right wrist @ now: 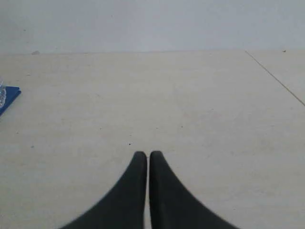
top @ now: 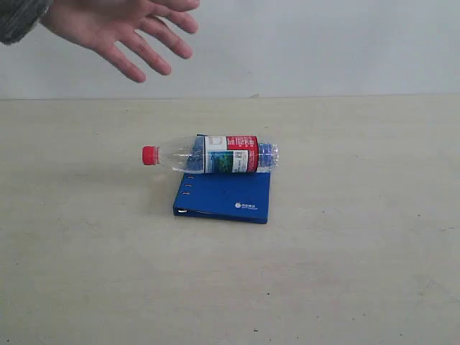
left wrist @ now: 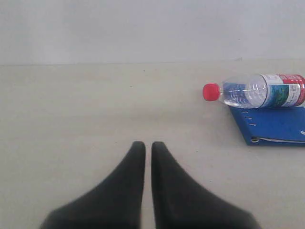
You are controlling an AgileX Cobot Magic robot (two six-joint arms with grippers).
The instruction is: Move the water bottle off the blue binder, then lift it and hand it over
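Observation:
The water bottle (top: 215, 154) lies on its side across the far edge of the blue binder (top: 226, 198), its red cap (top: 149, 155) overhanging the table to the left. The left wrist view shows the water bottle (left wrist: 259, 90) and the blue binder (left wrist: 274, 125) well off to one side of my left gripper (left wrist: 148, 145), which is shut and empty over bare table. My right gripper (right wrist: 147, 155) is also shut with nothing in it. Only a corner of the blue binder (right wrist: 8, 99) shows at the edge of the right wrist view. Neither gripper appears in the exterior view.
A person's open hand (top: 133, 32) hovers at the top left, above the far side of the pale table (top: 345, 273). A seam in the table surface (right wrist: 276, 78) runs diagonally in the right wrist view.

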